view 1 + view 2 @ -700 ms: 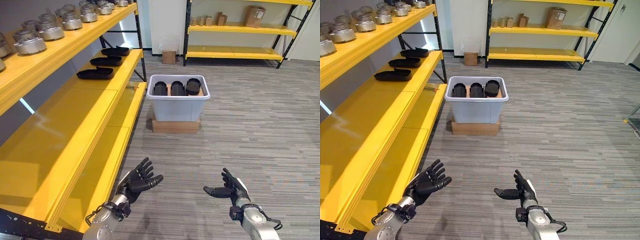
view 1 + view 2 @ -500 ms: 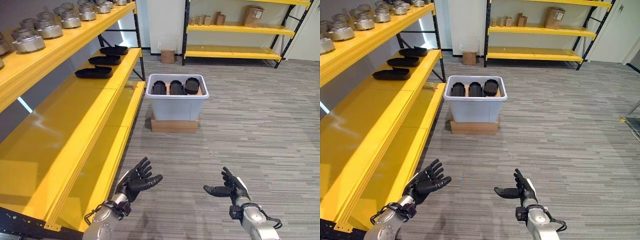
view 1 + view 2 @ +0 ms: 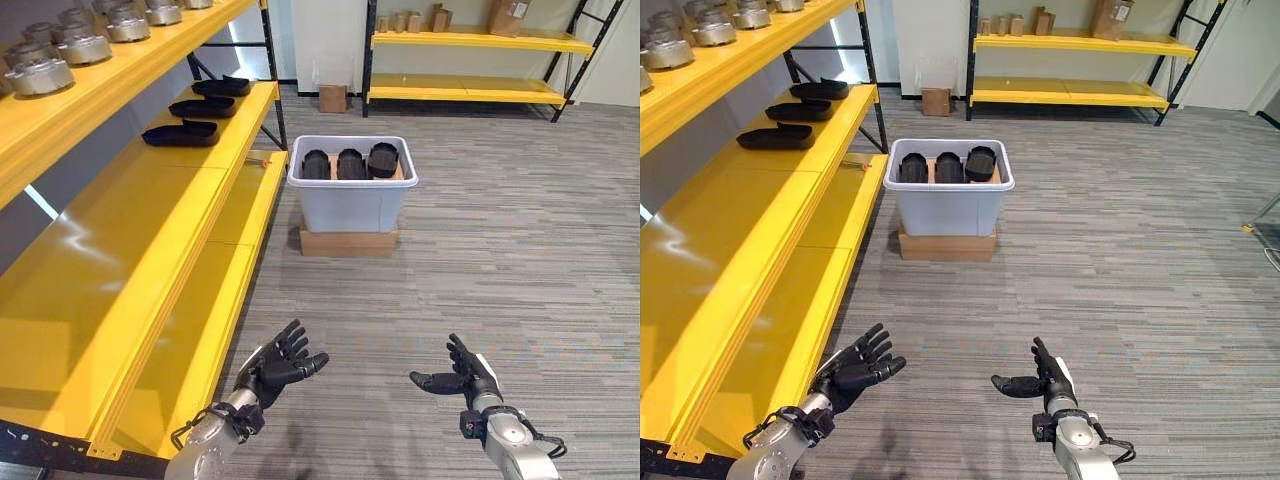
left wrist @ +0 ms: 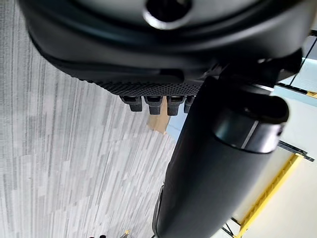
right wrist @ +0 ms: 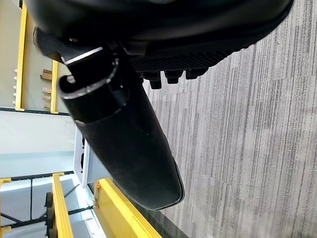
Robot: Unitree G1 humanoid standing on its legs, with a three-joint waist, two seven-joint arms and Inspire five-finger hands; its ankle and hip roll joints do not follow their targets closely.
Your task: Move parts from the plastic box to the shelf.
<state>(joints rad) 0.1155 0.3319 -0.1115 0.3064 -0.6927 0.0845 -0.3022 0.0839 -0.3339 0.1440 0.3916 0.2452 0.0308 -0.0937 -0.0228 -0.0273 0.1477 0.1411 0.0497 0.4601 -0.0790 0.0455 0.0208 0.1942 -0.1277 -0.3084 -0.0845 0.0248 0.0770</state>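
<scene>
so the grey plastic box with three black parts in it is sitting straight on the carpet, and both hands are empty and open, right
Not quite. The grey plastic box with three black parts in it sits on a flat brown cardboard box, not straight on the carpet; the left eye view shows this. The rest holds: the left hand and right hand are empty and open.

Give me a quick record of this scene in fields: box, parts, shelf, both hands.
box: grey plastic box on a cardboard base, on the carpet beside the yellow shelf
parts in box: three black parts
parts on shelf: three black parts
left hand: open, empty
right hand: open, empty
</scene>
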